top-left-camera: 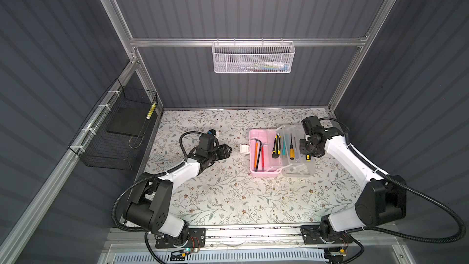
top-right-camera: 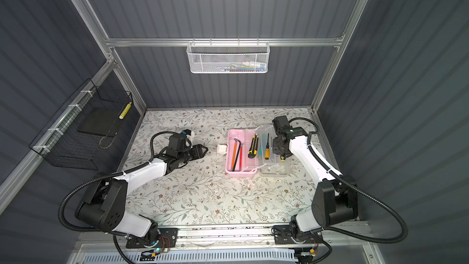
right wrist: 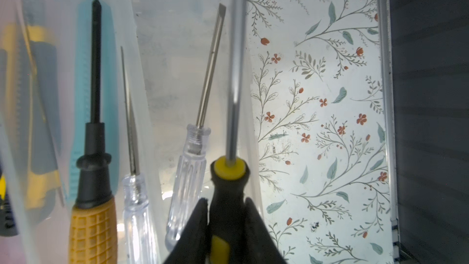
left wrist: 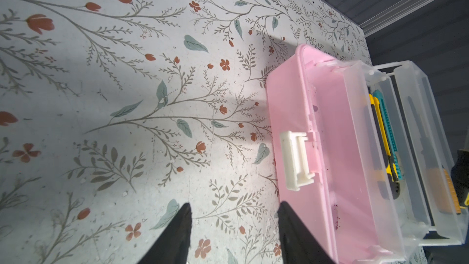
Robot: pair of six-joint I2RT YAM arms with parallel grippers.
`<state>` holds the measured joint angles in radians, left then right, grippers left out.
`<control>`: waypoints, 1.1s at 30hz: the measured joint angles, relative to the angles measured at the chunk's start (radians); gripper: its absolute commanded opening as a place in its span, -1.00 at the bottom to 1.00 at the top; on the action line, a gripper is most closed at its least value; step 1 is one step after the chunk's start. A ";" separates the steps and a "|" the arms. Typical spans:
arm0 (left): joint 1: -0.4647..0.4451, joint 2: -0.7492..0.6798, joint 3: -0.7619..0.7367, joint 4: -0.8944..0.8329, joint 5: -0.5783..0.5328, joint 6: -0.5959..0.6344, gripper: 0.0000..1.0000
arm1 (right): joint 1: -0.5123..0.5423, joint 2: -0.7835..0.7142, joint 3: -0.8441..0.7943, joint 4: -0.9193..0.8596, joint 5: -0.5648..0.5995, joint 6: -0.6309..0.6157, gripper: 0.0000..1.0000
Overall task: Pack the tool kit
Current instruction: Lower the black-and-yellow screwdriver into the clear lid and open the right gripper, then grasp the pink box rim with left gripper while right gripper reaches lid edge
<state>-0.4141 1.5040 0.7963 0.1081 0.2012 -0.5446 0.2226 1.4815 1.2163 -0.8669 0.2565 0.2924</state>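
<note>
Currently the right gripper [right wrist: 225, 203] is clasping a black-and-yellow screwdriver [right wrist: 229, 173] at the open tool kit [top-left-camera: 264, 173] on the floral table [top-left-camera: 215, 199]; the left gripper [left wrist: 233, 208] is hovering nearby, jaws spread, empty.

The pink base [left wrist: 286, 102] is smooth, faintly glossy plastic; its lid [right wrist: 175, 59] is frosted clear plastic. The black-handled screwdriver [right wrist: 228, 194] has a matt grip and polished metal shaft, the orange-handled screwdriver [right wrist: 92, 229] a rough gridded grip. The table [left wrist: 101, 97] looks matt.
</note>
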 measured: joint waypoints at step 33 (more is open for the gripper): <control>-0.178 0.557 0.711 -0.147 -0.099 0.138 0.07 | -0.121 -0.393 -0.262 0.240 -0.103 0.119 0.09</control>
<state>-0.5919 2.0605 1.5070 -0.0391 0.1024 -0.4061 0.1020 1.0882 0.9543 -0.6266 0.1535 0.4110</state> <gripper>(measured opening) 0.543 0.546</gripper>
